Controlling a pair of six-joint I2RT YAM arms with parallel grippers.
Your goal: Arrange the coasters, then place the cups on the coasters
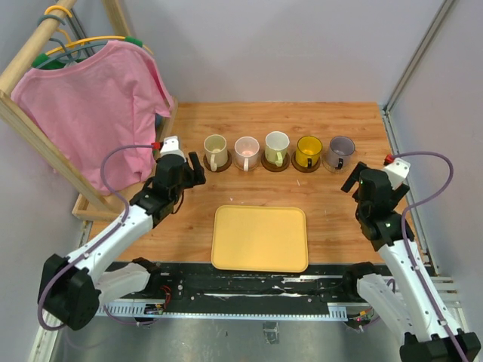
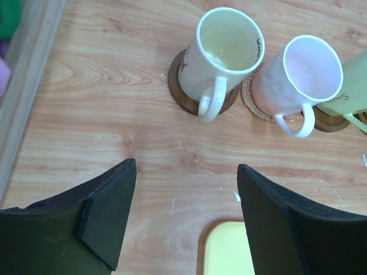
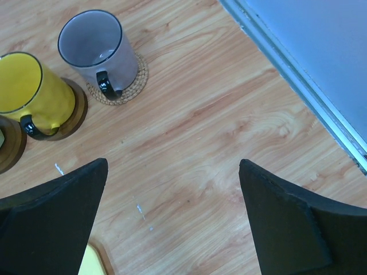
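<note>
Nearest my bases, tray (image 1: 260, 237) on desk (image 1: 189, 226), not part of the job. Left hand (image 2: 186, 167): fingers apart, empty, just short of cream cup (image 2: 226, 48). Right hand (image 3: 173, 163): apart too, empty, near grey cup (image 3: 97, 48). Farther back, five cups (image 1: 276, 148) in one row, each sitting on one of the coasters (image 2: 176, 91). My call: placing looks finished, I'm past the let-go stage. Next move calls for pulling both hands farther away without clipping a handle.
</note>
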